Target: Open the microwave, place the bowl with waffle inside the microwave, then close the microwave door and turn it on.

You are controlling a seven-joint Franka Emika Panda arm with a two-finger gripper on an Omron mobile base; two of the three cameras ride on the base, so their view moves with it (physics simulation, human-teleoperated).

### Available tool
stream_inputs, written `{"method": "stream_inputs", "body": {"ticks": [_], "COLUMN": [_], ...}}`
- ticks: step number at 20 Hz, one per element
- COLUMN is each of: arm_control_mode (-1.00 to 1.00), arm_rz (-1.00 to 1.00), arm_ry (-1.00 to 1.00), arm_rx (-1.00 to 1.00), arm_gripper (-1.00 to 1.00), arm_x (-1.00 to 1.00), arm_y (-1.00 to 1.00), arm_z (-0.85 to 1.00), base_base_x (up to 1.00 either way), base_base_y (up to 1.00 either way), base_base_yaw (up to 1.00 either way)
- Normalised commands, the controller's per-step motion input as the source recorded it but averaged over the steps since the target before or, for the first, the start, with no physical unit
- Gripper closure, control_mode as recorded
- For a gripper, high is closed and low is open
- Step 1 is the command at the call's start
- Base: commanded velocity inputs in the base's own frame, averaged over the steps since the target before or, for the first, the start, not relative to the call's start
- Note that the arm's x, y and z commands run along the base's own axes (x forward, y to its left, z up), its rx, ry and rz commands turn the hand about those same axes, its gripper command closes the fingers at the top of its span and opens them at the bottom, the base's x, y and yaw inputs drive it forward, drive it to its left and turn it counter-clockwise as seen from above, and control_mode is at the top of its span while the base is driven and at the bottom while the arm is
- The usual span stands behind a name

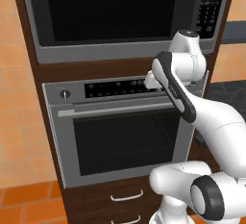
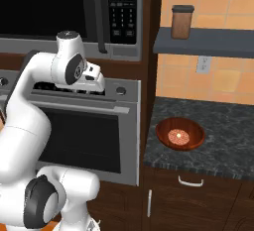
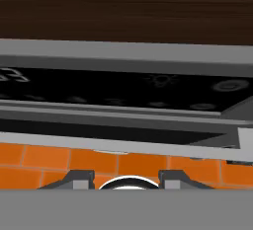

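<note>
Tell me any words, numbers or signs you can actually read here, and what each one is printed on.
None can be read.
Microwave keypad panel: rows of pale marks on the buttons, too small and blurred to read.
Oven control strip: faint pale symbols, too blurred to read; the hand view shows them as dim icons, not letters.
Jar on the shelf: no label seen.
Wall outlet: no writing seen.

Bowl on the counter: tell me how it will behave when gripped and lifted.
The bowl looks glossy, so it may slip. It seems rigid and shallow, so the loose waffle could slide if tilted. Its low, wide shape probably resists tipping.
</note>
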Motion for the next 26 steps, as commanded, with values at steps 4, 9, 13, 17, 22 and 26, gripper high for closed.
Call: {"method": "stream_inputs", "body": {"ticks": [4,9,13,17,22,26], "arm_control_mode": [1.0,1.0,1.0,1.0,1.0,1.0], "arm_rz": [0.0,0.0,0.0,0.0,0.0,0.0], "arm_ry": [0.0,0.0,0.0,0.0,0.0,0.0], "arm_rx": [0.0,0.0,0.0,0.0,0.0,0.0], "arm_gripper": [-1.0,-1.0,-1.0,-1.0,-1.0,-1.0], "arm_x": [-0.01,0.0,0.0,0.0,0.0,0.0], "arm_y": [0.04,0.0,0.0,0.0,0.0,0.0], "arm_z": [-0.01,0.0,0.0,0.0,0.0,0.0], "base_base_x": [0.0,-0.18,-0.09,-0.17,0.02,0.19], "base_base_y": [0.0,-0.6,-0.64,-0.4,-0.56,-0.34], "base_base_yaw": [0.0,0.15,0.13,0.11,0.14,0.17]}}
